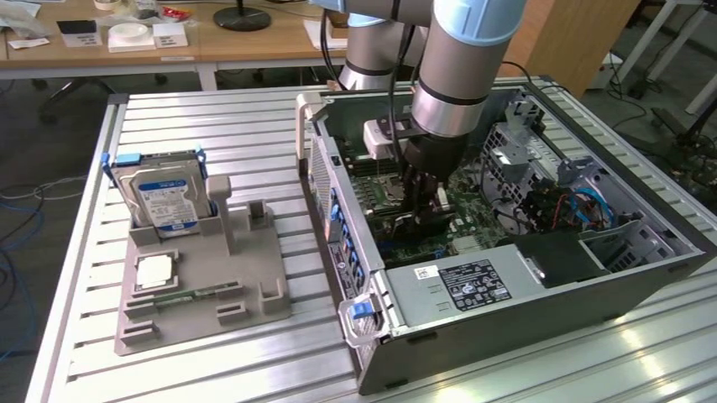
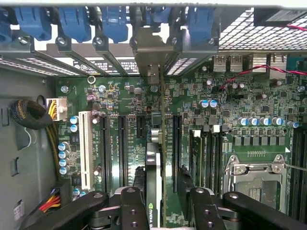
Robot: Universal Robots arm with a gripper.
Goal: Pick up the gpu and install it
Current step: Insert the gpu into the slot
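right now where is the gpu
The gpu stands on edge between the pincer's fingers, inside the open computer case on the exterior view's right, over the motherboard's expansion slots.

Little can be read. On the gpu (image 2: 154, 191), standing edge-on over the motherboard (image 2: 240, 100), a small green NVIDIA eye logo sits on the black cooler near the card's lower end. The power supply (image 1: 471, 285) in the computer case (image 1: 672, 243) carries a black label and a white barcode sticker, their print illegible. The hard drive (image 1: 163, 197) label beside the case is unreadable too.
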